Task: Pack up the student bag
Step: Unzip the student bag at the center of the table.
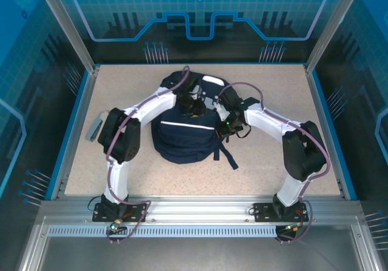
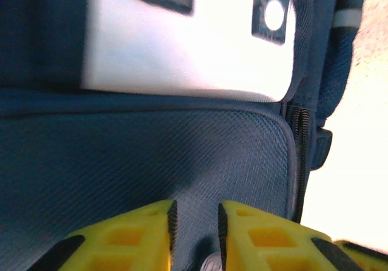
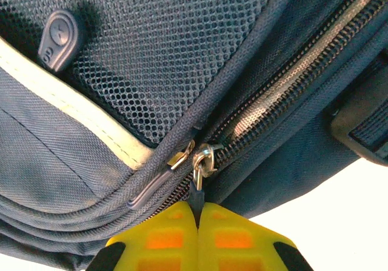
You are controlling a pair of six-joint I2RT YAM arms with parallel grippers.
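Right gripper [image 3: 198, 209] pinching zipper pull [image 3: 195, 193] on student bag [image 1: 185, 140]; zipping likely underway. Left gripper [image 2: 195, 215] sitting narrow against fabric, grip unclear. Grey item [image 1: 94, 127] lying outside.

Robotics lab cell: aluminium-framed table [image 1: 182, 180], blue circuit-print walls [image 1: 242, 10].
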